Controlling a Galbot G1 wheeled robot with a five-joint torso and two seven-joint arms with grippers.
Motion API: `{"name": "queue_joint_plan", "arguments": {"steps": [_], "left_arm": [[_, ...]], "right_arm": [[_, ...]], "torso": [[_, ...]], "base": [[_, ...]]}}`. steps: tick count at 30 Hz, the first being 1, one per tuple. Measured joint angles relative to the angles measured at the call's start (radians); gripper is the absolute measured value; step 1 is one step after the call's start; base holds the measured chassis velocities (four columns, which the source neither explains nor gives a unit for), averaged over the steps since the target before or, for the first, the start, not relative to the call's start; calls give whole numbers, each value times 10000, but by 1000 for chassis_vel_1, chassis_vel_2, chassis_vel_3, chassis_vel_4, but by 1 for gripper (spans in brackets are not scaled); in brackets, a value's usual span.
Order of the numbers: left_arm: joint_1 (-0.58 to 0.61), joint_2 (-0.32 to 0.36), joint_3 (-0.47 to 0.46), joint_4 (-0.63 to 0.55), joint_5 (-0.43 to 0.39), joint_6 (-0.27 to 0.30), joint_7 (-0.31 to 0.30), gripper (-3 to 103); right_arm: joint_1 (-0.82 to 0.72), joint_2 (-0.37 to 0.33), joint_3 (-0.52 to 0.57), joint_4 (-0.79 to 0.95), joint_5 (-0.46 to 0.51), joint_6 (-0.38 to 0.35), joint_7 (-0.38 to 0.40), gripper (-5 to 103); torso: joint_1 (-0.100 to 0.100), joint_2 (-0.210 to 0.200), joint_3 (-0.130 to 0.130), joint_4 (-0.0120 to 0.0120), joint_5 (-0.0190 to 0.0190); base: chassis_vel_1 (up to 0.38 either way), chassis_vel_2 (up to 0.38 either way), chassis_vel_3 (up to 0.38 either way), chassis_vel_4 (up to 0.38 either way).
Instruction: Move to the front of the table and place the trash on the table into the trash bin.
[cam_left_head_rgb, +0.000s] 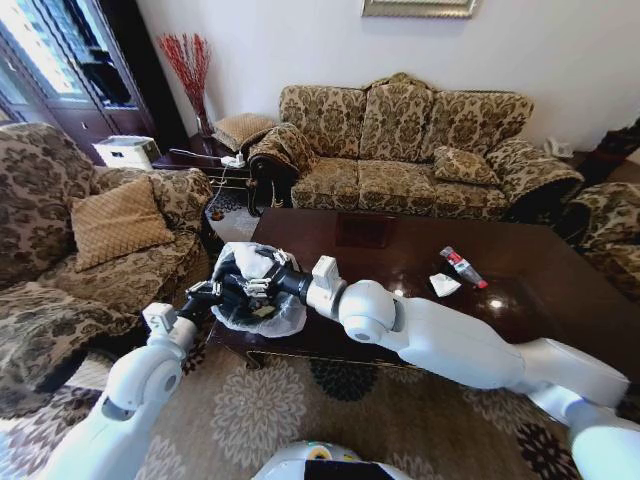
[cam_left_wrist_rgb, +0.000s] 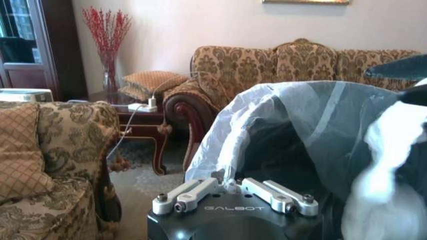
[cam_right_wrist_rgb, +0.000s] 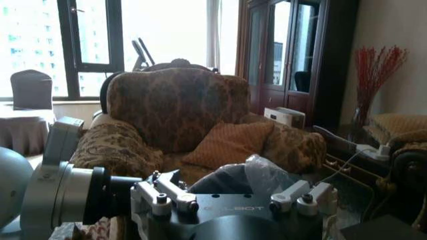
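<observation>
**A:** Starting nearest the robot, what was at the bench's left front corner?

**B:** The trash bin, a small dark round bin with a crinkly translucent white bag folded over its rim. Both arms met there. The left pincer was at the bin's left side; in the left wrist view the bag rose right in front of it, and its fingers were shut, but I could not tell whether they had the bin.

**A:** And the right one?

**B:** The right pincer reached across over the bin's mouth with something white at it, likely a paper wad. It was loose, not clamped: the fingers were wide open.

**A:** How would the bin handle?

**B:** Light and easy to tip, I judged, and the liner slippery and soft, so hold the rigid wall, not the bag.

**A:** Farther out on the bench?

**B:** Toward the right lay a folded white scrap, and just beyond it a small clear bottle with a red cap, on its side. The scrap looked weightless and crushable: pinch a raised edge. The bottle seemed light, smooth and prone to roll on the glossy dark wood: take it across the middle.
</observation>
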Motion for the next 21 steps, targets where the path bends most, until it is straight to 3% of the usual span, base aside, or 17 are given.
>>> {"name": "queue_joint_plan", "arguments": {"steps": [7,11,17,21], "left_arm": [[-14,-21,-2,0,-1,0,-1,1],[-14,-49,-2,9,0,0,-1,1],[70,-228,-224,-6,11,-11,0,1],[50,-413,-281,-74,27,-23,-3,1]], "right_arm": [[-72,22,140,0,-39,118,-6,100],[-232,88,658,-7,-4,291,445,100],[-1384,-532,2701,-477,-140,-67,1713,100],[-2736,-1134,3875,-885,-794,-204,1771,100]], "torso": [[0,0,0,1,0],[0,0,0,1,0],[2,0,0,-2,1],[1,0,0,3,2]], "base": [[0,0,0,0],[0,0,0,0],[0,0,0,0],[0,0,0,0]]}}
